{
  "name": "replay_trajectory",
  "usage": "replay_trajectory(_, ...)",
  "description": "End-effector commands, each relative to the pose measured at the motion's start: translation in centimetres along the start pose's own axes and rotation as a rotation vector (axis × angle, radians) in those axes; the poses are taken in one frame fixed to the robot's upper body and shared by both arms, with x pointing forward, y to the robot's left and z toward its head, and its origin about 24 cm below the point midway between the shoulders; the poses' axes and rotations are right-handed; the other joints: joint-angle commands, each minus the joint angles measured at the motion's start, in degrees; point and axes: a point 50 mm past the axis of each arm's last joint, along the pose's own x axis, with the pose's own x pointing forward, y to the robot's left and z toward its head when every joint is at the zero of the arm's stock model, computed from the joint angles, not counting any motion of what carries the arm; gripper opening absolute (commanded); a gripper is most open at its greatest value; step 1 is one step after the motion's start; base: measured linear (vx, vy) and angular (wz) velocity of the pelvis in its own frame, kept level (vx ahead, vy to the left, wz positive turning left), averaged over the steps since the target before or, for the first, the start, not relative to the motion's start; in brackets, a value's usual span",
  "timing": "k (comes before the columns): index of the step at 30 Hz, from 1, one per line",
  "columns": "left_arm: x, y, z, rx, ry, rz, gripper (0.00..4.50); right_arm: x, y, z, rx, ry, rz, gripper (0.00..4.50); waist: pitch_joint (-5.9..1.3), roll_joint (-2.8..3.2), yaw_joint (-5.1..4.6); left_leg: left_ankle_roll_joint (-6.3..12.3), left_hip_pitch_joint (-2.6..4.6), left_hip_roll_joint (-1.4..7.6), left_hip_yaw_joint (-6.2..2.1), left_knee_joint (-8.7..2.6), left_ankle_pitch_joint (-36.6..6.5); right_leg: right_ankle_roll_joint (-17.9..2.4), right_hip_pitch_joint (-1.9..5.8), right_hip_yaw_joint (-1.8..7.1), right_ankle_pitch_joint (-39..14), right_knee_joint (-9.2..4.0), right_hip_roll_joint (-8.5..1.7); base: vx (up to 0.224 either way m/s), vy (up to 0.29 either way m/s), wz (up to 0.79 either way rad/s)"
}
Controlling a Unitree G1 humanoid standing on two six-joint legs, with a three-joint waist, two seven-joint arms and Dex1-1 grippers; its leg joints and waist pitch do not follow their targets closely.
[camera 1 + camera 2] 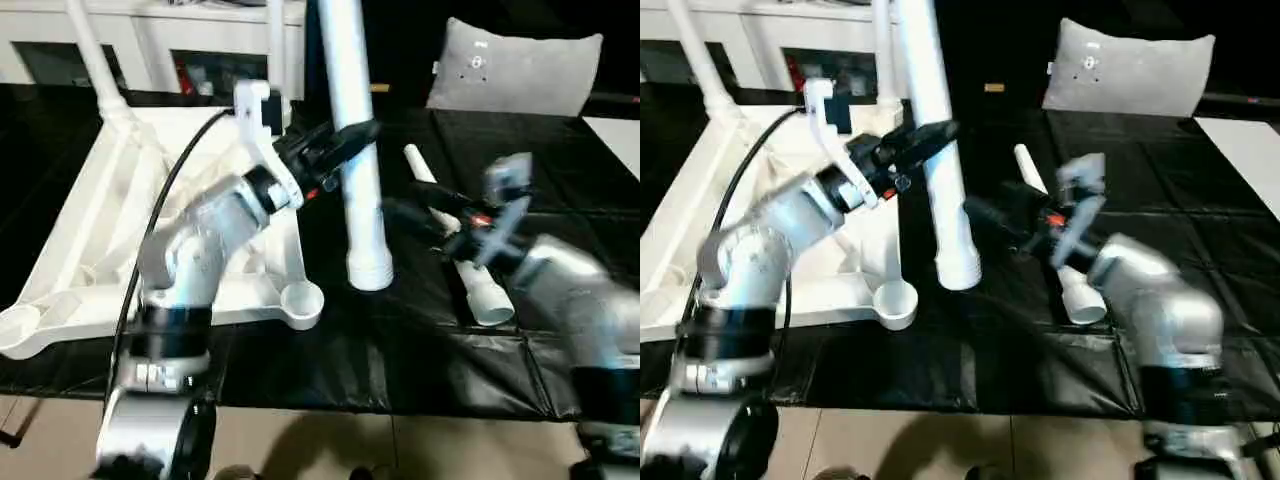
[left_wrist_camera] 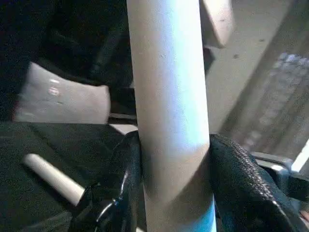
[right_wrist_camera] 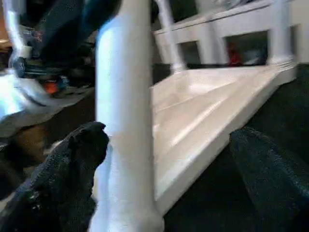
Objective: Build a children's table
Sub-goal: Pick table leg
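White plastic, the table top point(image 1: 110, 230) lay upside down at the left on the black work table point(image 1: 400, 350). The left gripper point(image 1: 345, 140) pinched an upright leg point(image 1: 358, 180) just right of it. The right gripper point(image 1: 995, 215) stood spread wide beside that leg; another leg point(image 1: 470, 275) lay farther right.

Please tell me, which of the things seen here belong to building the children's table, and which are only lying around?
Belong to the job:
- white table top, upside down, two legs already standing in its far sockets
- leg held upright by the left gripper
- leg lying on the black work table, by the open right gripper

Just lying about:
- grey cushion
- white shelf unit behind
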Motion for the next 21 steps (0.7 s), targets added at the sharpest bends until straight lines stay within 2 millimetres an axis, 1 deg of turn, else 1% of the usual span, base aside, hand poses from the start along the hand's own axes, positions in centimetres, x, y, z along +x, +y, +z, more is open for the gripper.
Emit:
replay_trajectory(1, 0.5, -0.8, 1.1, -0.026, -0.027, -0.079, 1.81, -0.1, 0.4, 0.7, 0.015, -0.005, 0.05, 4.5, -4.33, -0.93, 0.54, 7.43, -0.76, 1.91, 0.62, -3.43, 4.48, -13.52, 4.47, 2.71, -5.82, -3.36, -4.43, 0.0, 0.0, 0.0)
replay_trajectory(5, 0.5, -1.2, 1.6, -0.082, -0.053, -0.13, 1.81, -0.3, 0.9, 0.7, 0.05, -0.009, 0.104, 4.5, -4.24, -1.19, 0.77, 6.8, -0.73, 1.87, 0.71, -3.46, 3.77, -13.08, 4.43, 2.66, -7.62, -3.64, -4.42, 0.0, 0.0, 0.0)
replay_trajectory(6, 0.5, -1.4, 1.9, -0.128, -0.081, -0.165, 1.8, -0.3, 1.3, 0.8, 0.075, -0.016, 0.146, 4.5, -4.28, -1.14, 0.96, 6.69, -0.69, 1.82, 0.74, -3.44, 3.76, -12.96, 4.47, 2.67, -8.14, -3.67, -4.42, 0.0, 0.0, 0.0)
replay_trajectory(7, 0.5, -1.4, 2.0, -0.136, -0.085, -0.17, 1.8, -0.3, 1.4, 0.8, 0.08, -0.017, 0.153, 4.5, -4.28, -1.17, 1.21, 6.61, -0.75, 1.86, 0.73, -3.44, 3.86, -12.85, 4.47, 2.64, -8.31, -3.71, -4.46, 0.0, 0.0, 0.0)
replay_trajectory(9, 0.5, -1.6, 2.2, -0.154, -0.087, -0.202, 1.8, -0.4, 1.9, 0.9, 0.101, -0.014, 0.201, 4.5, -4.29, -1.05, 1.49, 6.54, -0.65, 1.94, 0.71, -3.46, 4.2, -12.45, 4.28, 2.63, -8.43, -3.73, -4.37, 0.0, 0.0, 0.0)
replay_trajectory(12, 0.5, -2.0, 2.1, -0.156, -0.07, -0.247, 1.8, -0.3, 2.4, 0.8, 0.12, 0.003, 0.248, 4.5, -4.42, -0.89, 1.83, 6.46, -0.6, 1.95, 0.63, -3.45, 4.79, -11.98, 4.29, 2.65, -7.88, -3.62, -4.39, 0.0, 0.0, 0.0)
replay_trajectory(13, 0.5, -2.1, 2.1, -0.157, -0.065, -0.255, 1.8, -0.3, 2.5, 0.8, 0.122, 0.008, 0.254, 4.5, -4.46, -0.96, 1.86, 6.47, -0.63, 1.97, 0.64, -3.46, 4.95, -11.94, 4.28, 2.65, -7.66, -3.58, -4.38, 0.0, 0.0, 0.0)
replay_trajectory(15, 0.6, -2.3, 2.1, -0.153, -0.055, -0.268, 1.8, -0.2, 2.6, 0.7, 0.123, 0.021, 0.259, 4.5, -4.42, -0.84, 1.97, 6.12, -0.68, 1.97, 0.66, -3.48, 4.71, -11.73, 4.28, 2.61, -8.22, -3.69, -4.44, 0.0, 0.0, 0.0)
replay_trajectory(17, 0.7, -2.4, 2.0, -0.14, -0.04, -0.276, 1.8, -0.1, 2.6, 0.5, 0.119, 0.034, 0.259, 4.5, -4.42, -0.98, 1.98, 5.53, -0.75, 1.94, 0.67, -3.54, 4.5, -11.24, 4.38, 2.62, -9.02, -3.77, -4.44, 0.0, 0.0, 0.0)
replay_trajectory(18, 0.9, -2.9, 1.6, -0.089, -0.002, -0.295, 1.8, 0.3, 2.7, -0.1, 0.105, 0.082, 0.257, 4.5, -4.42, -0.95, 2.03, 5.28, -0.73, 1.97, 0.63, -3.56, 4.52, -11.01, 4.35, 2.63, -9.1, -3.75, -4.45, 0.0, 0.0, 0.0)
replay_trajectory(19, 1.0, -3.0, 1.5, -0.077, 0.006, -0.299, 1.8, 0.4, 2.7, -0.3, 0.093, 0.104, 0.249, 4.5, -4.49, -1.16, 2.1, 5.25, -0.62, 2.07, 0.57, -3.64, 4.82, -10.5, 4.31, 2.6, -9.32, -3.74, -4.44, 0.0, 0.0, 0.0)
replay_trajectory(20, 1.0, -3.0, 1.5, -0.072, 0.009, -0.301, 1.8, 0.5, 2.7, -0.4, 0.085, 0.118, 0.243, 4.2, -4.46, -1.06, 2.06, 5.04, -0.69, 2.06, 0.59, -3.58, 5.05, -10.34, 4.31, 2.65, -9.07, -3.66, -4.39, 0.0, 0.0, 0.0)
replay_trajectory(21, 1.0, -3.0, 1.4, -0.068, 0.015, -0.303, 1.8, 0.7, 2.5, -0.8, 0.083, 0.132, 0.225, 4.2, -4.43, -1.14, 2.0, 4.84, -0.71, 2.12, 0.62, -3.62, 5.14, -10.14, 4.3, 2.68, -8.93, -3.65, -4.48, 0.0, 0.0, 0.0)
